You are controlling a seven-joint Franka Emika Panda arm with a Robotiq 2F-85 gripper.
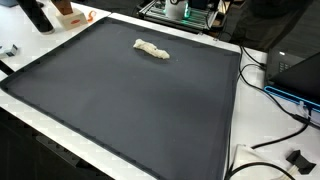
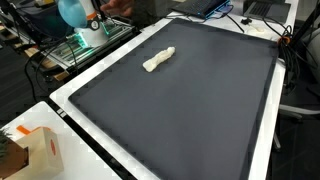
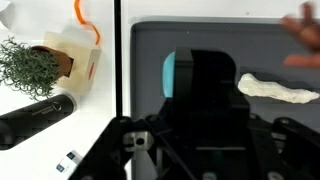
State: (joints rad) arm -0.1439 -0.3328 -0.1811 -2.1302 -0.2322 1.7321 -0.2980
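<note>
A crumpled cream cloth (image 1: 152,48) lies on the black mat (image 1: 130,110) toward one edge, and it shows in both exterior views (image 2: 158,59). In the wrist view the cloth (image 3: 278,90) lies at the right. My gripper (image 3: 200,135) appears there only as a dark bulk with a teal patch filling the lower middle, just left of the cloth. Its fingers cannot be made out, and a teal object shows between them. The gripper itself is not clearly seen in either exterior view.
A small green plant (image 3: 35,68), a white box with a loose orange strip beside it and a black cylinder (image 3: 35,118) stand on the white table beside the mat. Cables (image 1: 280,125) and dark electronics (image 1: 295,70) lie off another edge. A metal rack (image 2: 85,38) stands behind.
</note>
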